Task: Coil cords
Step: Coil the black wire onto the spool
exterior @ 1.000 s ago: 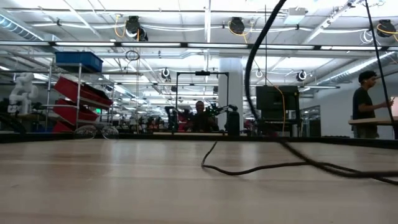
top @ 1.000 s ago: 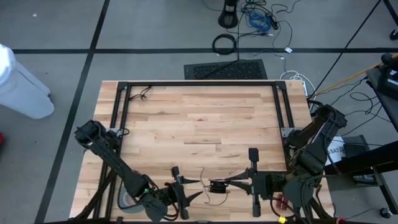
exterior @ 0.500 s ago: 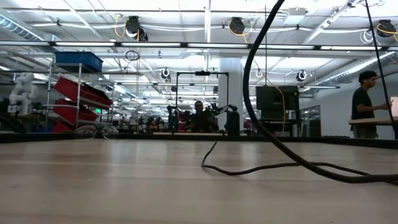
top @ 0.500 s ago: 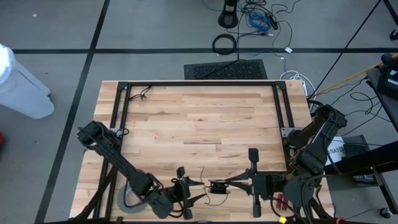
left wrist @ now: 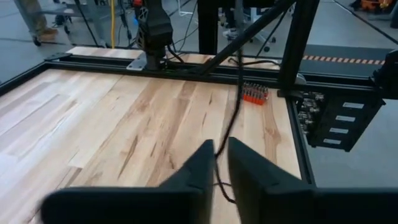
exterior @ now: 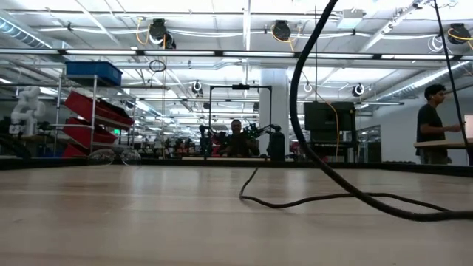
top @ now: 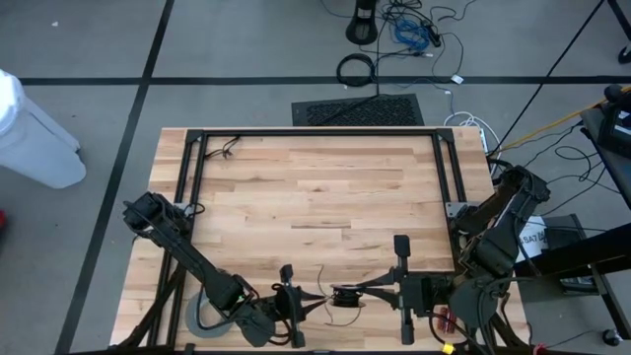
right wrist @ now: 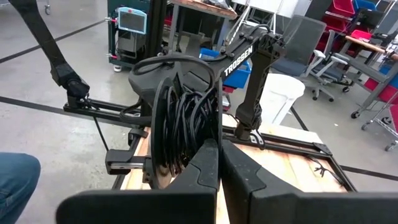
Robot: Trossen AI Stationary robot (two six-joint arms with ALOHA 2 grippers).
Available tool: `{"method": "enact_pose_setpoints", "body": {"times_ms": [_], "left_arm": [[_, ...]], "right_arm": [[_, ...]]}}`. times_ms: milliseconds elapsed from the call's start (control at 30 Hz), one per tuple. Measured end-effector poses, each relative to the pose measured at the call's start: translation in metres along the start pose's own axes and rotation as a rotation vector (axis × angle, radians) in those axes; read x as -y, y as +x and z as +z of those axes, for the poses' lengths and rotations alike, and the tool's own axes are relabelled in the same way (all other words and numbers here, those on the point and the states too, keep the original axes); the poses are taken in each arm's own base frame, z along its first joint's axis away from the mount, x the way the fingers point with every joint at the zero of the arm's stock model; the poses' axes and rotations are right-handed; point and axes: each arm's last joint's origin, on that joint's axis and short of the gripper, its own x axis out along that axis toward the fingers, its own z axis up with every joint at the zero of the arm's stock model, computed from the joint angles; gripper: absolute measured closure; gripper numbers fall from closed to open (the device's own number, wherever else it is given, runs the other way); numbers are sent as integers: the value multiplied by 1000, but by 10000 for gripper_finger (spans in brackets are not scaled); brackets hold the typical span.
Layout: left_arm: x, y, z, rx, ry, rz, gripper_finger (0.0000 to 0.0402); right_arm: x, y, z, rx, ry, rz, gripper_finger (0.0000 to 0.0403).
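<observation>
Left gripper [top: 296, 306]: at the near edge of the table [top: 315, 187], left of centre, its arm reaching in from the table's left side. The left wrist view shows its two fingers [left wrist: 198, 171] drawn almost together, with the thin wire running up from the narrow slot between them, but the gripper is not yet clamped on the wire.

Grey tape roll [top: 200, 316]: lies flat by the table's near left corner, partly under the left arm, well apart from the gripper's fingertips.

Thin wire [top: 317, 274]: dark and very fine. It runs across the bare wood between the two grippers, with one stretch leading away from the near edge toward the table's middle.

Round black disc [top: 345, 294]: just right of the left gripper, at the tip of the right gripper. In the right wrist view the disc [right wrist: 180, 134] stands on edge with many turns of dark cord wound on it.

Right gripper [top: 367, 289]: near edge, right of centre, pointing left toward the other gripper. Its fingers [right wrist: 208, 165] are pressed together at the disc's rim, gripping it.

Person [exterior: 431, 118]: standing in the room beyond the table, far right of the low view.
</observation>
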Motion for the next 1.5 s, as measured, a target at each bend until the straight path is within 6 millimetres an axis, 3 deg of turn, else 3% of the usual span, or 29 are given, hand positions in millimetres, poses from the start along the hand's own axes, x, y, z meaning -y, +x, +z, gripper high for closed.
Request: {"method": "enact_pose_setpoints", "body": {"times_ms": [100,300,700,1100,1300,1500], "left_arm": [[0,0,0,3,-1,8,390],[-1,-5,-1,-4,24,39,394],[-23,-53,30,-53,-42,81,399],[-30,-77,46,-49,-95,44,400],[-29,-80,47,-42,-105,33,400],[-29,-77,56,13,-111,16,400]], "right_arm": [[0,0,0,0,7,0,403],[-2,-2,-3,-17,28,8,403],[-21,-10,-17,-95,27,53,403],[-50,21,-51,-201,-131,5,403],[-50,35,-63,-218,-246,-156,403],[-46,64,-79,-247,-300,-305,403]]}}
